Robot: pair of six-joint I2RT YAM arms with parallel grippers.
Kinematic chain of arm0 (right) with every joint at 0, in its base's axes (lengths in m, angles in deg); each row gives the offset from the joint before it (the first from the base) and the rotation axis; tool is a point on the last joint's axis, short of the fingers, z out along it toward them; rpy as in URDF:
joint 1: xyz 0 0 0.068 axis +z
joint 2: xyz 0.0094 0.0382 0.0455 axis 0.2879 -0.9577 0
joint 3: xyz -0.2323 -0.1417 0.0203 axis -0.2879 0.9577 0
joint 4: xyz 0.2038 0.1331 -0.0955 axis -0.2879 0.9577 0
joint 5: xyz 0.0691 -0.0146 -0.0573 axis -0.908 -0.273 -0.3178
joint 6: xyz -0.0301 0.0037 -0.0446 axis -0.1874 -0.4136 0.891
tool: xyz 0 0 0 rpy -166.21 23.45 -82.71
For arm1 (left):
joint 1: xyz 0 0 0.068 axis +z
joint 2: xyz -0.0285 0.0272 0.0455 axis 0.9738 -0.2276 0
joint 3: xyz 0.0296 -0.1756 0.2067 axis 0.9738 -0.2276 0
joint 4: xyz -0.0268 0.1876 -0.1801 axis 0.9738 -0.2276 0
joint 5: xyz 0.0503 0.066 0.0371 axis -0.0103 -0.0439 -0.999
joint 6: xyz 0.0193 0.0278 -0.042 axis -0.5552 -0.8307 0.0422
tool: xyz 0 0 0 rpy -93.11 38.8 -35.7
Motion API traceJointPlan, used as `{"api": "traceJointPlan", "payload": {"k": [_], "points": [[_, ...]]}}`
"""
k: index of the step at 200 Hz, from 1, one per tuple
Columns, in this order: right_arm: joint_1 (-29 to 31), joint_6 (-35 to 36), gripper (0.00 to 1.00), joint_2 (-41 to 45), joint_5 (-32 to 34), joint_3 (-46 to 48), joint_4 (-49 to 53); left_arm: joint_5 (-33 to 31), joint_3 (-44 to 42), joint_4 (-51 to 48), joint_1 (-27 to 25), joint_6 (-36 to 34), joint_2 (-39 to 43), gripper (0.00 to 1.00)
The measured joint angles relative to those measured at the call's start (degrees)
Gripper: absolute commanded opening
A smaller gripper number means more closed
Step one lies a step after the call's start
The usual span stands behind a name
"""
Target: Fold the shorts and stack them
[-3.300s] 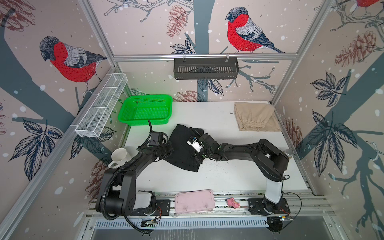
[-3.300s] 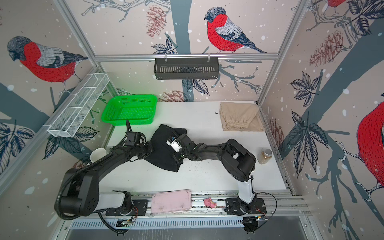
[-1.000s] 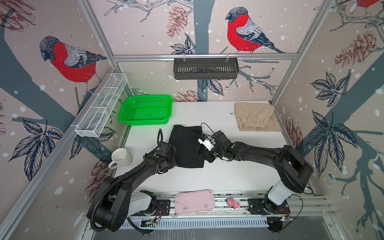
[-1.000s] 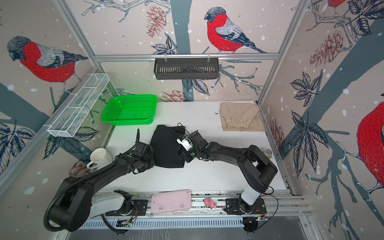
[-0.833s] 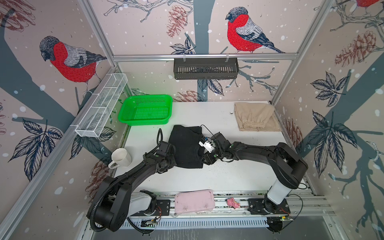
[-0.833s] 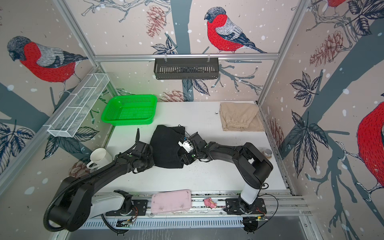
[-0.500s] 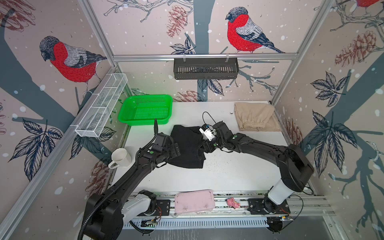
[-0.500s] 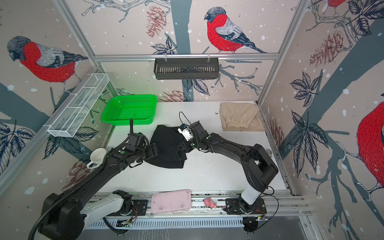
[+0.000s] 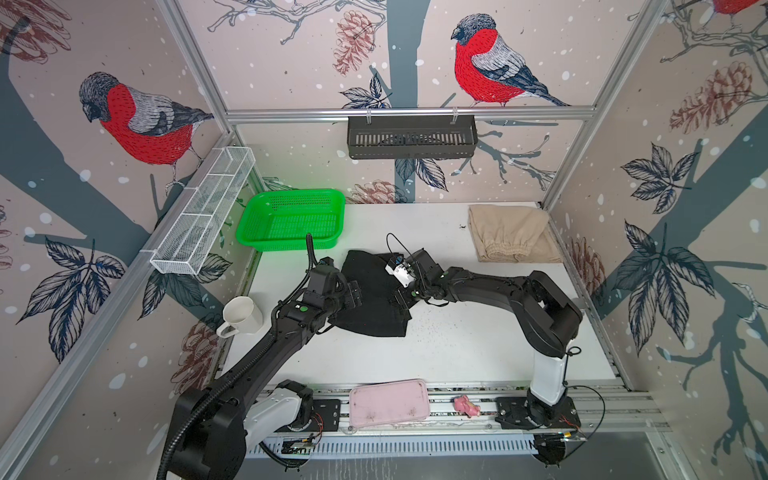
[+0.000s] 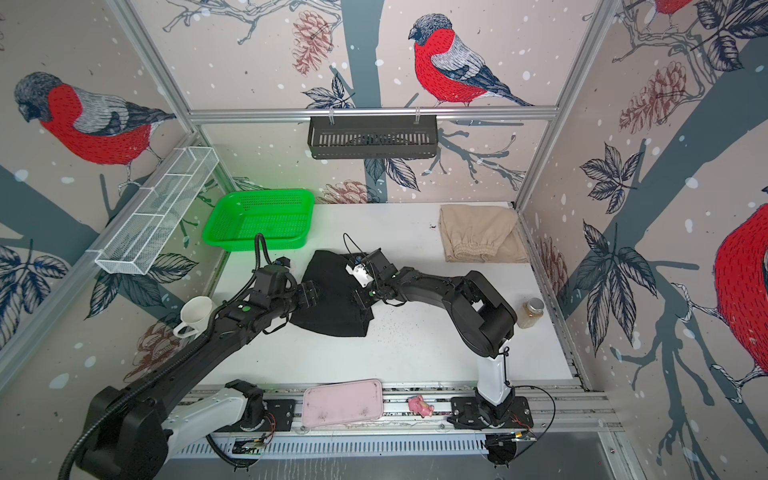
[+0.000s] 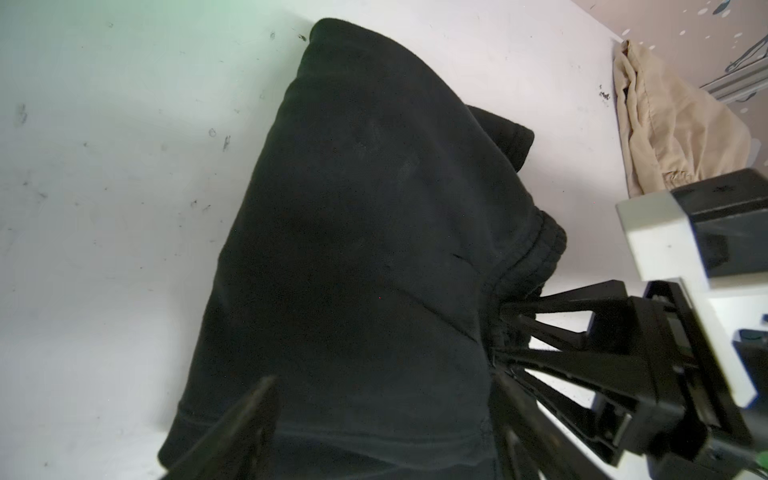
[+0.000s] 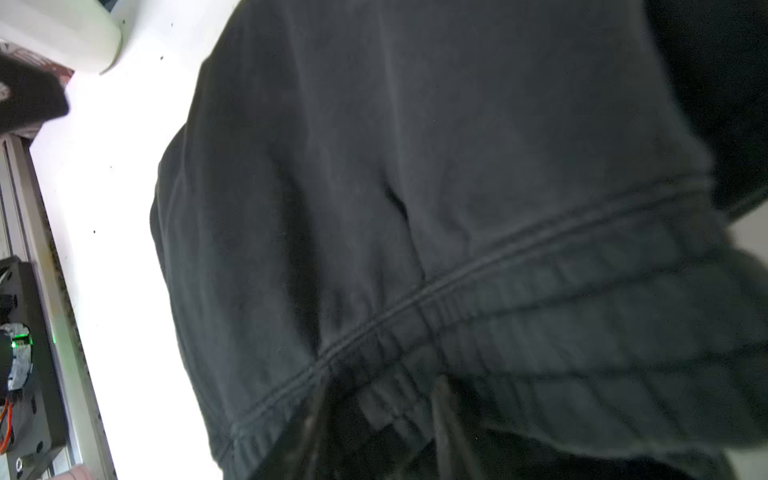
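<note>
My left gripper (image 11: 374, 432) stands open, its two dark fingers (image 11: 232, 428) spread over the near hem of the black shorts (image 9: 374, 295), holding nothing. My right gripper (image 9: 401, 297) sits at the gathered waistband on the far side of the same pair; in the left wrist view its fingers (image 11: 552, 332) are apart and poke into the bunched elastic, but I cannot tell whether any cloth is pinched between them or merely pushed.

The black shorts lie roughly folded near the middle of the bench (image 9: 457, 349), one corner sticking out toward the back. The beige shorts (image 9: 511, 237) lie folded in the back right corner, well apart. A green basket (image 9: 291, 220) sits at the back left corner, a white mug (image 9: 241, 318) at the left edge.

The fold looks loose to me. If my right fingers snag the waistband as I pull away, the top layer could drag open. If I then lift the pair from one side only to carry it to the beige pair, I judge it would sag and unfold; gripping just the upper layer would do the same.
</note>
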Motion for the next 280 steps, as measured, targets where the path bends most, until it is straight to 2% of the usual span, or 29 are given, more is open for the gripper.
{"api": "traceJointPlan", "payload": {"k": [21,39,51,85,103,127,164,185,238,280], "points": [[0.0,0.61,0.73,3.56,0.22,-0.63,1.99,-0.13,0.33,0.04,0.0,-0.74,-1.36,0.83],[-2.78,0.79,0.76,7.37,1.84,-4.24,2.69,-0.92,1.68,-0.07,0.07,-1.22,-1.66,0.88],[-5.62,0.9,0.79,8.55,4.44,-7.89,3.04,-1.25,2.6,0.04,0.11,-1.73,-1.53,0.96],[-18.84,1.88,0.89,5.7,15.91,-17.66,8.48,-1.92,3.87,0.04,1.2,-3.21,-1.07,0.97],[-26.38,1.9,0.89,1.55,22.53,-22.51,12.76,-1.51,4.13,0.09,2.71,-4.2,-1.49,0.97],[-34.6,1.92,0.91,-4.13,27.32,-28.41,16.61,-1.22,4.17,0.0,4.55,-4.48,-1.97,0.97],[-43.71,1.7,0.91,-13.09,26.86,-37.55,19.52,-1.51,4.07,0.02,5.44,-5.66,-2.34,0.97],[-46.84,0.5,0.92,-18.29,25.16,-42.03,21.18,-1.73,3.76,0.0,5.86,-5.68,-3.06,0.97],[-47.76,0.33,0.92,-26.38,22.67,-47.87,24.63,-2.58,3.72,0.13,6.95,-5.7,-4.66,0.97],[-47.95,0.11,0.91,-26.01,21.29,-41.2,23.39,-2.73,3.72,0.17,7.26,-5.68,-5.18,0.97]]}}
